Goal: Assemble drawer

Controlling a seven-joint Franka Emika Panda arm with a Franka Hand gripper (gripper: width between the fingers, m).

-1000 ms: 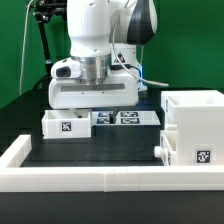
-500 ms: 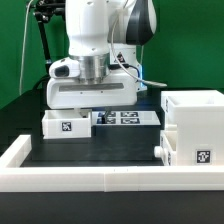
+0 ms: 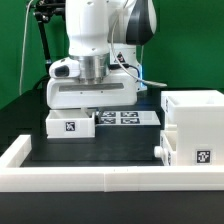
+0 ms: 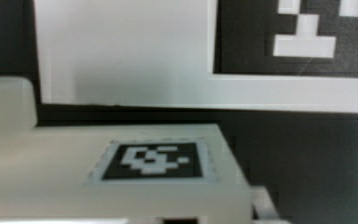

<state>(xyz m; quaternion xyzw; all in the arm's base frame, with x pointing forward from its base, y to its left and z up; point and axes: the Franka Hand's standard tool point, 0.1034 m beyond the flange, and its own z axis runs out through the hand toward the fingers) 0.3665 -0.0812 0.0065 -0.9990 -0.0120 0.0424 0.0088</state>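
A small white tray (image 3: 70,125) with a black-and-white tag on its front sits under my hand at the exterior view's left. My gripper (image 3: 91,108) reaches down onto its right wall; one fingertip shows just right of the tray and the jaws appear shut on it. The wrist view's lower left is filled by the tray's tagged face (image 4: 158,160), very near. The large boxy case (image 3: 196,122) stands at the exterior view's right with a tag low on its front and a knob (image 3: 160,148) sticking out from its left side.
The marker board (image 3: 126,118) lies flat beside the tray and shows in the wrist view (image 4: 131,55). A low white rim (image 3: 100,177) edges the black table at the front and left. Cables hang behind the arm.
The small tray has shifted slightly to the exterior view's right as the jaws closed. The case has not moved.
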